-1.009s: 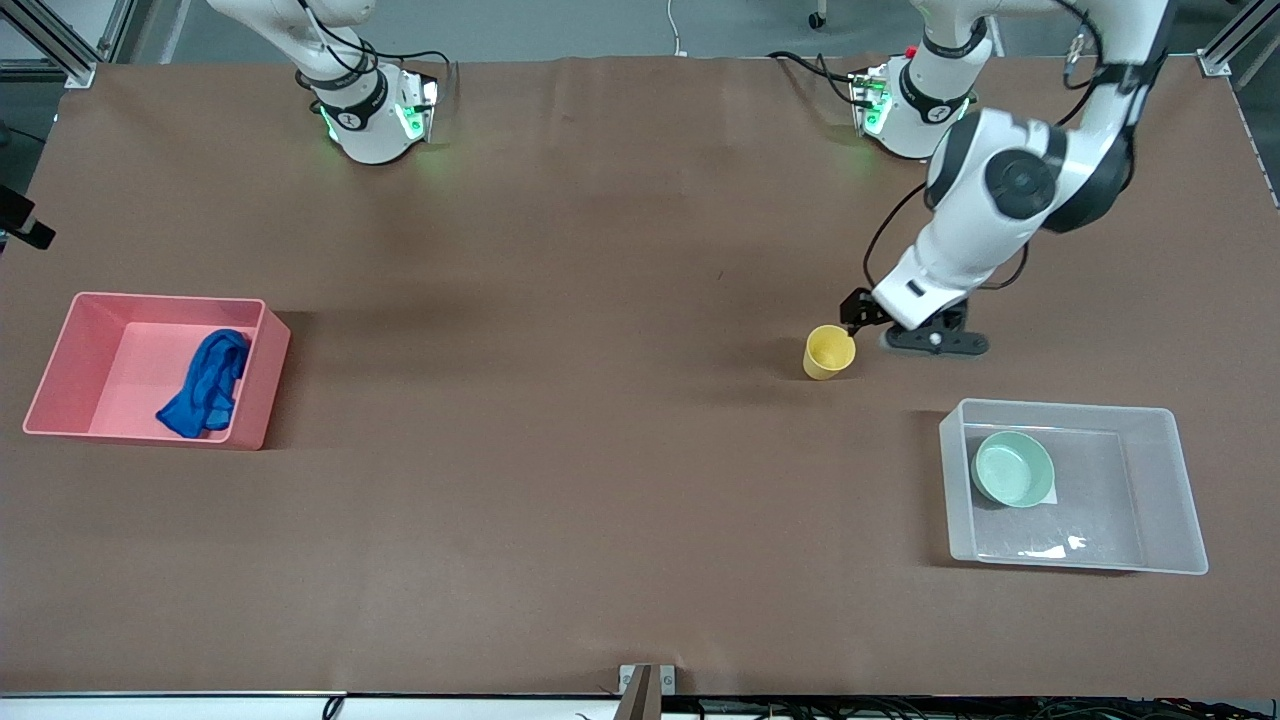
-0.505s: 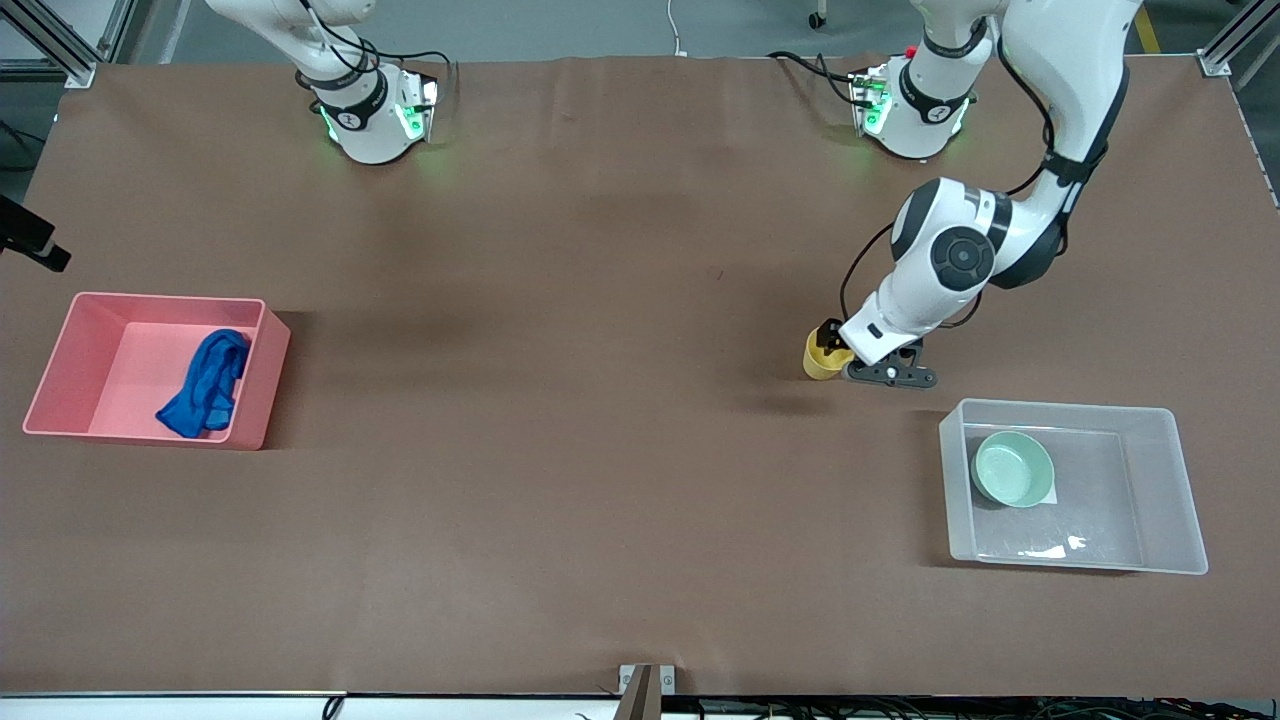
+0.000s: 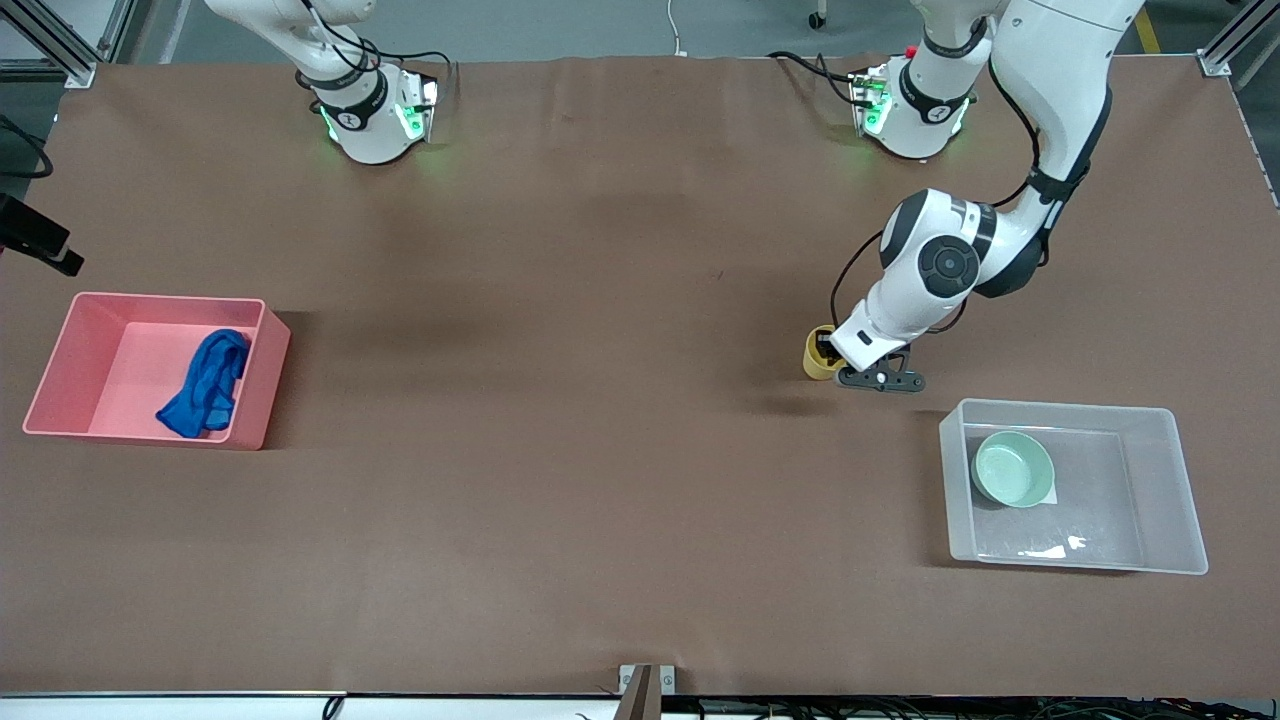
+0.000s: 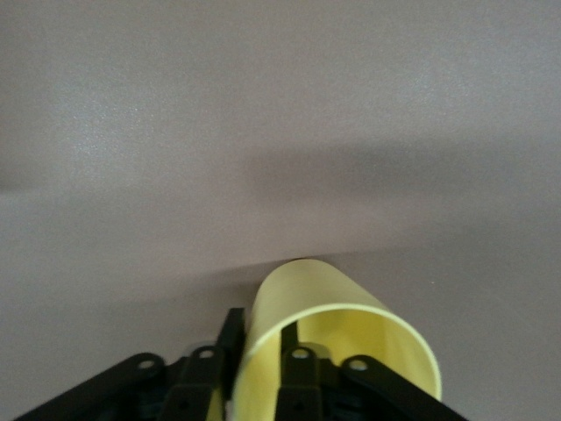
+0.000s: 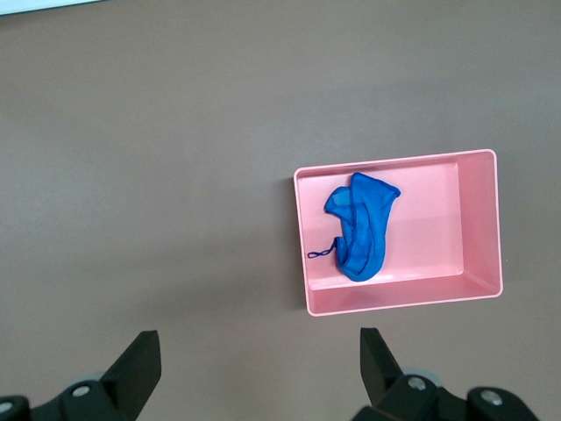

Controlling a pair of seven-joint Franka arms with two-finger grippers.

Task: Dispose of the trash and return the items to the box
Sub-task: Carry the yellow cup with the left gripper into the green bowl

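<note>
Straddling yellow cup (image 4: 337,338) rim, left fingers (image 4: 294,373)

Brown table (image 3: 560,480) with yellow cup (image 3: 817,357), clear box (image 3: 1165,490), pink bin (image 3: 262,385).

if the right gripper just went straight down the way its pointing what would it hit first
Probably bare table. The right gripper, fingers open, looks straight down at brown tabletop; the pink bin holding the blue fabric sits off to one side of its line. Height above the table is unclear.
</note>
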